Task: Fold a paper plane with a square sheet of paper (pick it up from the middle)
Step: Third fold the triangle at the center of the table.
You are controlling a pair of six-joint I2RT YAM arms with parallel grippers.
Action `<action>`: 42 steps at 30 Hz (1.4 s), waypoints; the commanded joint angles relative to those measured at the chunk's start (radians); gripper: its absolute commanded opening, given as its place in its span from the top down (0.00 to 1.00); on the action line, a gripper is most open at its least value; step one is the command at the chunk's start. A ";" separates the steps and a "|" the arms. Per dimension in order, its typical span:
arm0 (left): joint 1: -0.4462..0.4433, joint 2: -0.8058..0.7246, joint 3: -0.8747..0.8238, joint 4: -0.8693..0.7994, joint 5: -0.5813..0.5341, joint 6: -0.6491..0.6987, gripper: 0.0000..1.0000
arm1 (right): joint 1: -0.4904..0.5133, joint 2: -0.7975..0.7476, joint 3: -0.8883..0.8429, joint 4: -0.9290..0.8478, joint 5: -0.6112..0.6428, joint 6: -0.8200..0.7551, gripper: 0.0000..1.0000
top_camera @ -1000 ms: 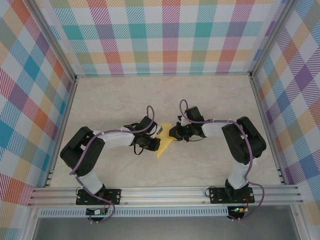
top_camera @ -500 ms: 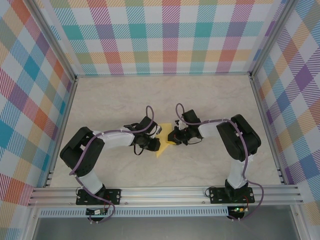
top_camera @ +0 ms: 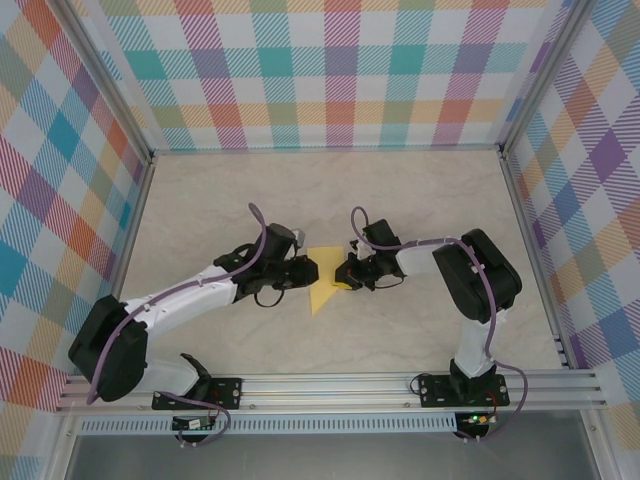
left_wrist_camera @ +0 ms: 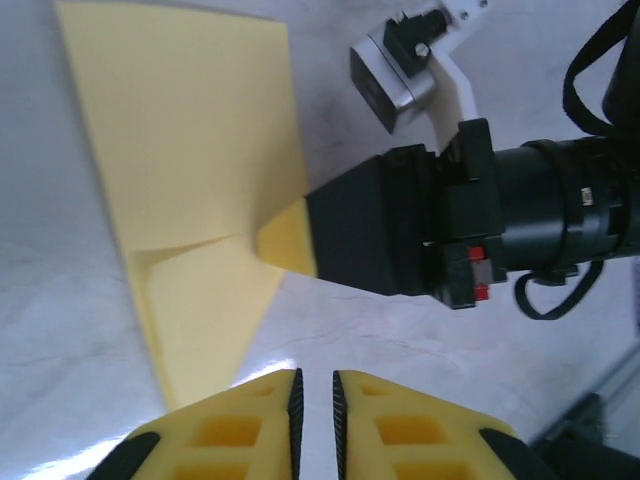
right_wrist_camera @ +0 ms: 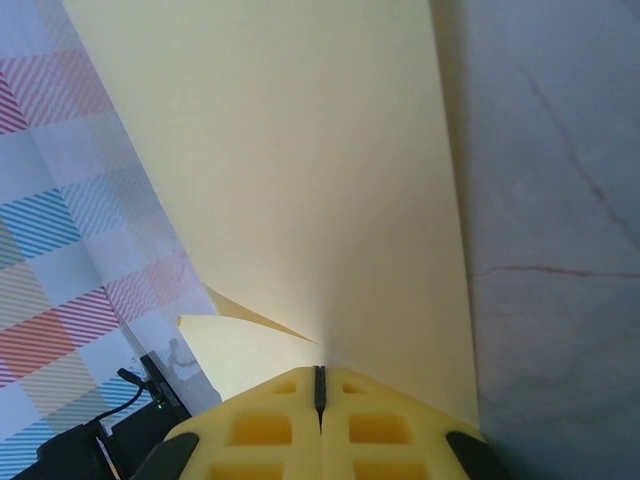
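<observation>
Paper from above: the partly folded yellow sheet [top_camera: 322,292] lies mid-table [top_camera: 420,200], with the left gripper [top_camera: 308,271] just beside it and the right gripper [top_camera: 343,276] at its right edge.

Left wrist: its own jaws are barely parted (nothing between them), and the right gripper pinches a corner.

Right wrist: pads are pressed together on the raised sheet, which blocks much of the plaid wall [right_wrist_camera: 60,200].

The sheet of paper [left_wrist_camera: 190,180] is thin, matt yellow paper, smooth between crisp creases. The tabletop [top_camera: 420,200] has a pale, marble-patterned surface, smooth, with a soft sheen that catches glare. The left tool [left_wrist_camera: 312,400] and the right tool [right_wrist_camera: 320,378] have fingers [left_wrist_camera: 240,440] of matt yellow plastic, moulded with recessed pockets and edged with dark pads. The right tool's housing [left_wrist_camera: 370,235] is matt black plastic. The frame rails [top_camera: 330,385] look like bare, ribbed aluminium.
</observation>
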 commanded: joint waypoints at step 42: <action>-0.040 0.217 -0.147 0.039 -0.075 -0.017 0.99 | 0.078 0.045 0.058 -0.119 0.085 -0.002 1.00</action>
